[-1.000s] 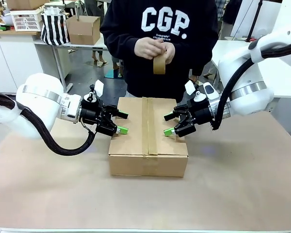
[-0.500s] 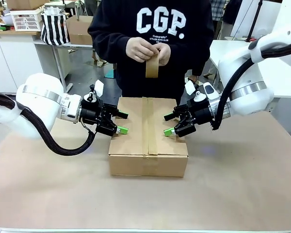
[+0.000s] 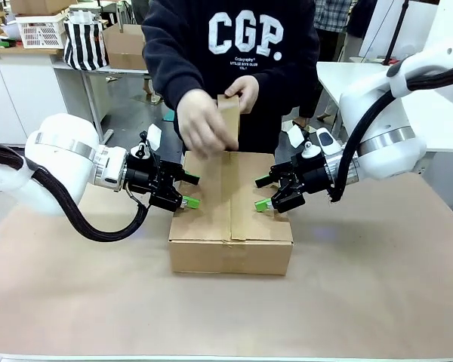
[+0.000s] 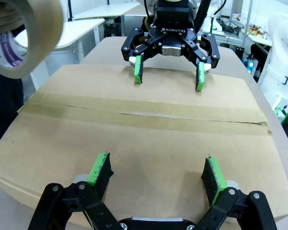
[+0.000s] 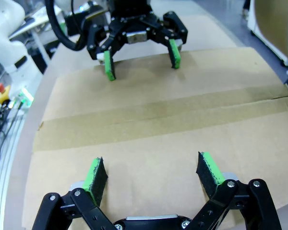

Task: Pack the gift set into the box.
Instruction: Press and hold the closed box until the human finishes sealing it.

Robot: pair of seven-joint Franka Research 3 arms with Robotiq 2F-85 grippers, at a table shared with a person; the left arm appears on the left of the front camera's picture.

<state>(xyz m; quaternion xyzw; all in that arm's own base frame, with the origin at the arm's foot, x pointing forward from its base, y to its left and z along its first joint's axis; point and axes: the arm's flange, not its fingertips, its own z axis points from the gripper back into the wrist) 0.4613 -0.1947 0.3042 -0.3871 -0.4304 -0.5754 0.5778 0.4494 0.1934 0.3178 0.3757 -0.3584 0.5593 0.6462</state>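
The box (image 3: 230, 245) lies in the middle of the table with its top flaps down and a strip of brown tape along the seam. The gift set is hidden. My left gripper (image 3: 190, 191) is open, its green pads over the box's left top flap (image 4: 149, 139). Opposite it, my right gripper (image 3: 262, 193) is open over the right flap (image 5: 149, 143). In the left wrist view my own open gripper (image 4: 156, 163) faces the right gripper (image 4: 169, 82); in the right wrist view my own open gripper (image 5: 150, 163) faces the left one (image 5: 142, 71). Neither holds anything.
A person in a dark sweatshirt leans over the far side of the box, one hand (image 3: 208, 128) low near the far end of the seam, holding a roll of brown tape (image 4: 26, 33). Brown paper (image 3: 362, 286) covers the table around the box.
The person has leaned in and brought the tape and a hand down from chest height to the far edge of the box. Both grippers have stayed where they were.
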